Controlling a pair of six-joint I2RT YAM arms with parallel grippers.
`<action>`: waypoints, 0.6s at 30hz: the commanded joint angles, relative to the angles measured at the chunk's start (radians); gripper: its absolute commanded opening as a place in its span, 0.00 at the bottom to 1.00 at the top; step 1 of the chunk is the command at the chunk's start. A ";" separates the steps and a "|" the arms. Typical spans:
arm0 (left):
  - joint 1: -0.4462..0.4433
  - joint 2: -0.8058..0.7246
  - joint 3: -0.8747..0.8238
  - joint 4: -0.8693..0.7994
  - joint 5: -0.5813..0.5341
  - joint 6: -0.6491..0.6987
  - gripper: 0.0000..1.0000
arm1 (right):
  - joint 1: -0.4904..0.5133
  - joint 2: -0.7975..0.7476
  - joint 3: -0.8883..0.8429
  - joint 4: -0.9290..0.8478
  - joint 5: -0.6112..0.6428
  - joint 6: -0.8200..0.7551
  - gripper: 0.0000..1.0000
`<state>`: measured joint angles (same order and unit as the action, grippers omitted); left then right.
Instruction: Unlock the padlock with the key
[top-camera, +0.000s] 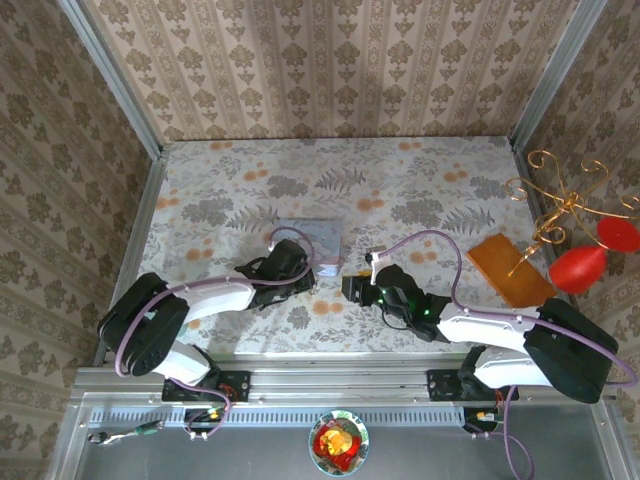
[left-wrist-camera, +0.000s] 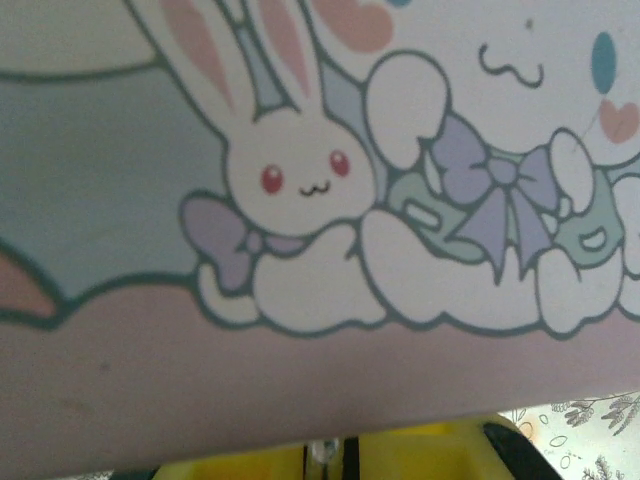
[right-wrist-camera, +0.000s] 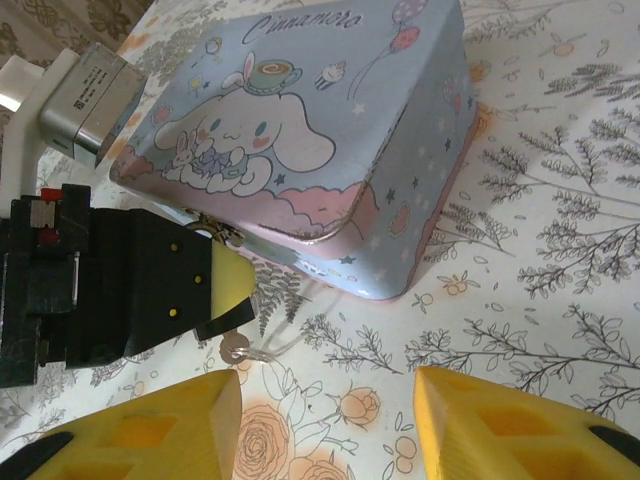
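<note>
My left gripper is shut against the front of a pale blue cartoon tin. In the left wrist view the tin's lid is very close, and a thin silvery piece sits pinched between the yellow fingers; it looks like the padlock's shackle. The padlock's dark body is hidden. In the right wrist view the small silver key pokes out just below the left gripper, on a clear loop. My right gripper stands open a short way back from the key, holding nothing.
An orange flat block, a gold wire stand and red balloon-like shapes sit at the right. A bowl rests below the table's near rail. Wallpapered walls close in the back and both sides.
</note>
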<state>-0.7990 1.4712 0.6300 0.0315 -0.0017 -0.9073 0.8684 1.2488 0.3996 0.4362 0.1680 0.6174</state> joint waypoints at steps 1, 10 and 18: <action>-0.006 -0.006 0.032 -0.008 -0.033 0.037 0.12 | -0.003 0.013 0.015 -0.011 -0.032 0.032 0.50; -0.004 -0.071 0.032 -0.056 -0.047 0.063 0.33 | -0.005 0.042 0.032 0.009 -0.095 0.079 0.50; 0.053 -0.305 -0.003 -0.212 -0.115 0.184 0.48 | -0.005 0.133 0.096 0.037 -0.187 0.116 0.51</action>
<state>-0.7750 1.2457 0.6346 -0.0917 -0.0662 -0.8032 0.8684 1.3479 0.4545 0.4454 0.0345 0.7029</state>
